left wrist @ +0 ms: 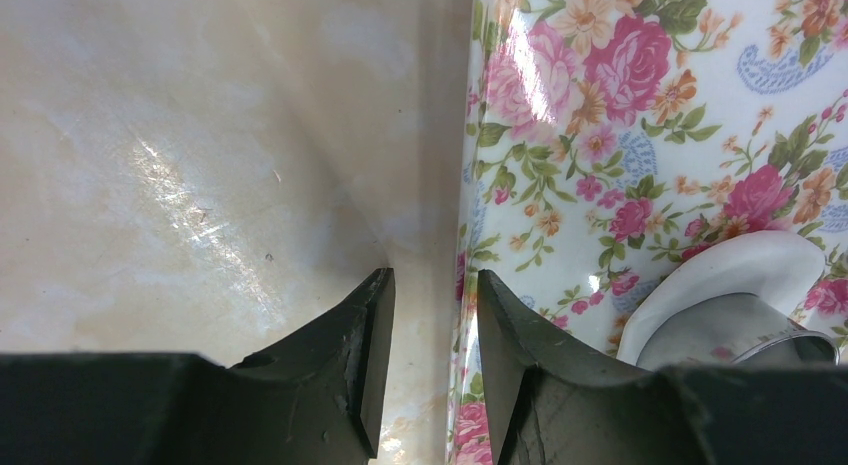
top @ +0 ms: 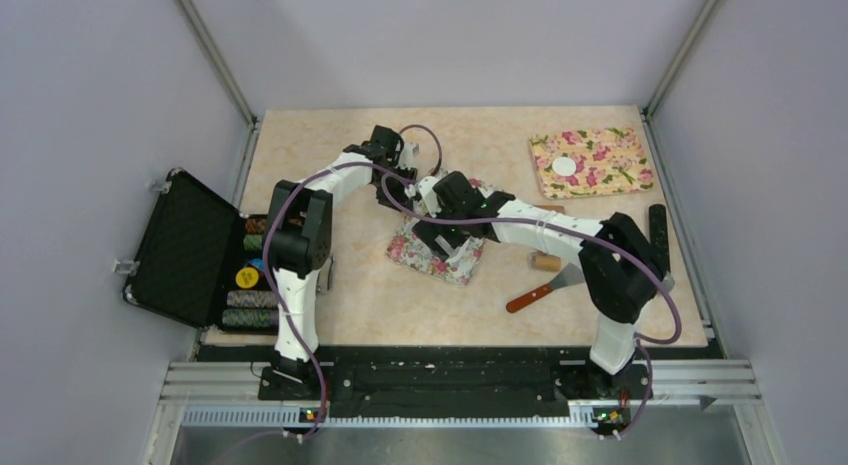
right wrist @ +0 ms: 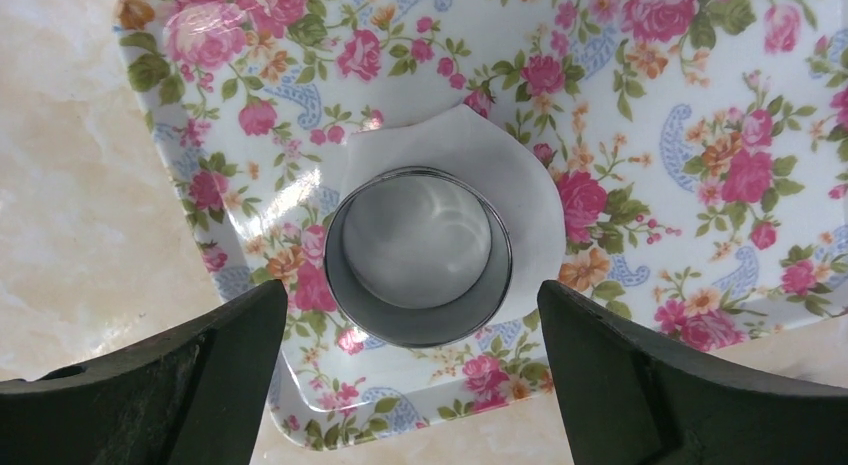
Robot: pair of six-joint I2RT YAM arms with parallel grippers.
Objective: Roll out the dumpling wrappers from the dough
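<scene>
Directly below my right pincer (right wrist: pixel 412 285), jaws wide apart and empty, the flattened dough (right wrist: pixel 520 185) lies on floral mat (right wrist: pixel 680 105), metal ring (right wrist: pixel 400 330) standing on it. Left pincer (left wrist: pixel 435 277) straddles mat edge, narrow gap, can't tell if gripping.

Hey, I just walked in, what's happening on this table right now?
Two robot arms are working over a floral mat in the middle of the table. A round metal cutter stands on flattened white dough there, and the right claw hangs wide open just above it, gripping nothing. The left claw straddles that mat's edge, possibly steadying it. One finished round wrapper lies on a second floral mat at the far right.
</scene>
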